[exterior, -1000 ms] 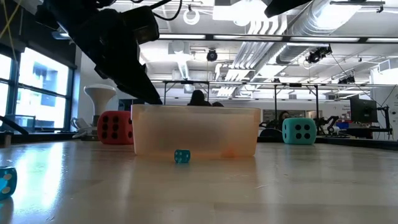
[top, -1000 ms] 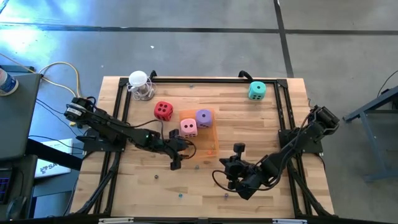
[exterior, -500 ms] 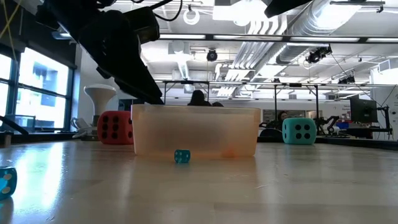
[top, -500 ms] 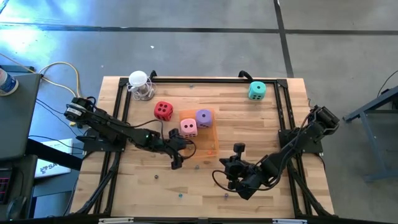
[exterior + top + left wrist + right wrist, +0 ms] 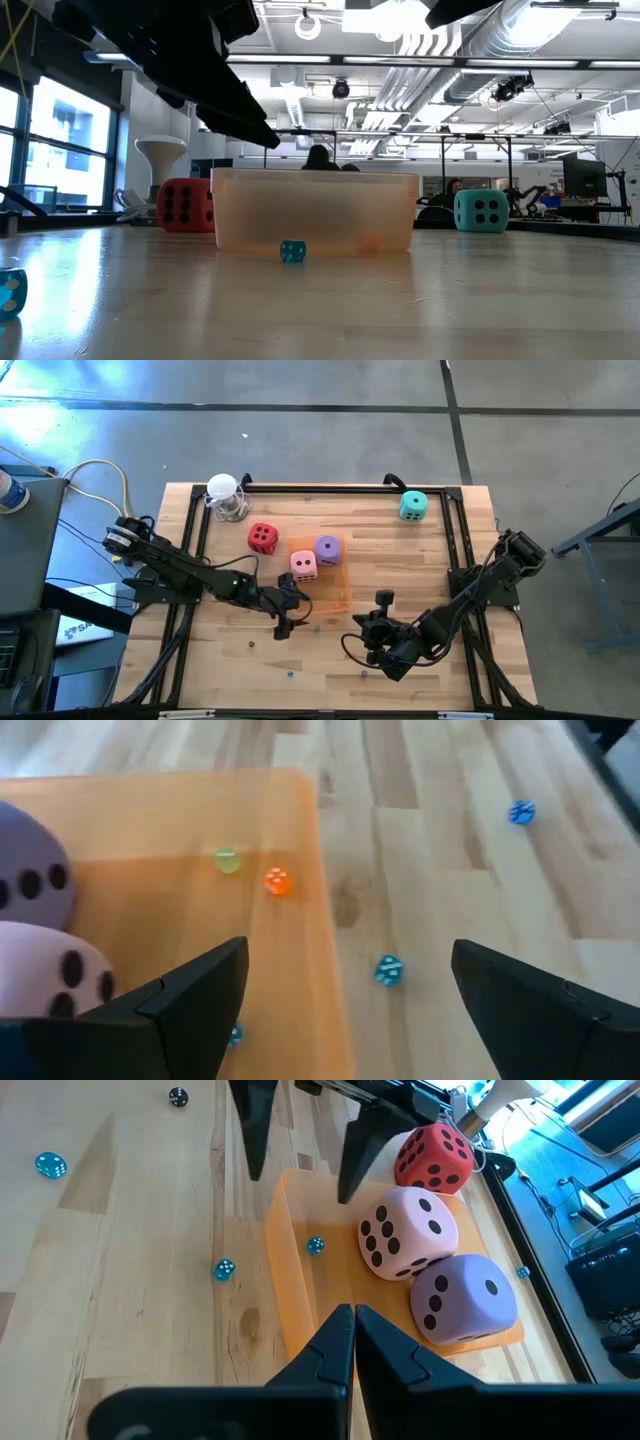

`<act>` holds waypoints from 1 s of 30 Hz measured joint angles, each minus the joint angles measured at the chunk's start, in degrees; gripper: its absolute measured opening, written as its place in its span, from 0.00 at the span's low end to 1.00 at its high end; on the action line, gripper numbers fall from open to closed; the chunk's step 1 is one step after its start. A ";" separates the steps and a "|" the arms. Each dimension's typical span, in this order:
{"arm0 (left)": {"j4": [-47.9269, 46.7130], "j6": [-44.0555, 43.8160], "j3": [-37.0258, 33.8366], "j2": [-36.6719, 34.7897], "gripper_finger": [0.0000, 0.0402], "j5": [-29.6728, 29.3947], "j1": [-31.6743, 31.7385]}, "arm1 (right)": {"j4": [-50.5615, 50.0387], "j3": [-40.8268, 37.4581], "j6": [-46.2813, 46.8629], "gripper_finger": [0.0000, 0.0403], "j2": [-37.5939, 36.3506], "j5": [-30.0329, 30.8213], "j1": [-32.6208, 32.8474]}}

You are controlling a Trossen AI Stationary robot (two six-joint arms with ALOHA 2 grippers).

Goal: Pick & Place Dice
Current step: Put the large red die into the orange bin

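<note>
The pink die and the purple die rest side by side in the far part of the translucent orange tray. The red die sits on the table just left of the tray. The teal die stands alone near the far right corner. My left gripper is open and hovers at the tray's near left corner; its wrist view shows the tray wall between the fingers. My right gripper is shut and waits near the table's near edge, pointing at the tray.
Tiny dice lie scattered on the wood: a blue one beside the tray, others toward the near edge, and an orange one inside the tray. A white round object stands at the far left. Black frame rails border the table.
My left gripper has risen a little above the tray's near left corner and drifted slightly toward the table's near edge. The dice and the tray have stayed where they were.
</note>
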 joint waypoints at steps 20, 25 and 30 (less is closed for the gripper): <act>2.08 6.70 0.04 0.02 0.99 -12.01 -6.24 | 0.00 0.00 0.02 0.01 0.02 -0.01 -0.04; 3.95 8.25 0.04 0.04 0.99 -17.43 -7.11 | 0.00 0.00 0.02 0.01 0.02 -0.64 -0.04; 5.02 10.89 0.04 0.04 0.99 -19.17 -8.87 | -0.08 -0.02 0.02 0.01 0.02 -1.45 -0.04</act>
